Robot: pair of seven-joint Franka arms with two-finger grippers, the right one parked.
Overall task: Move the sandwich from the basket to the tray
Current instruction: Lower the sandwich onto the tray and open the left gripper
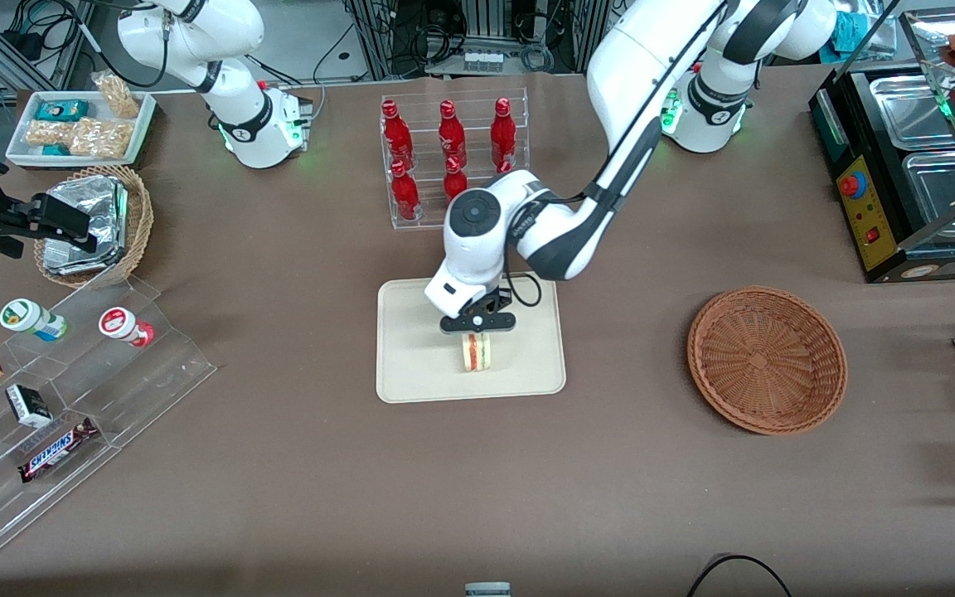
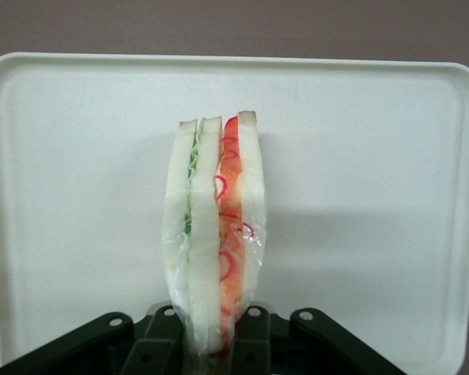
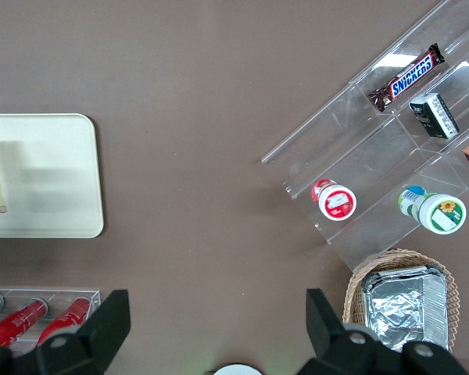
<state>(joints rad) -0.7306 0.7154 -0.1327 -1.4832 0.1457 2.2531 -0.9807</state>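
Right now your gripper (image 1: 477, 330) hangs directly over the cream tray (image 1: 411, 365), with the sandwich (image 1: 477, 351) pinched between its fingers, so the relation that matters is straight down: the wedge stands on edge, its long axis running roughly level away from the fingers over the tray surface. From the wrist view you see the sandwich (image 2: 215, 234) upright, bread slices pressed flat against the two finger pads (image 2: 250, 344), green filling on one side and red on the other, and its far tip over the bare middle of the tray (image 2: 375, 195). Whether that tip is already touching the tray you cannot tell from these views. The wicker basket (image 1: 766, 358) sits empty, well apart toward the working arm's end of the table. Judging by this, you only need a short lowering and a release.
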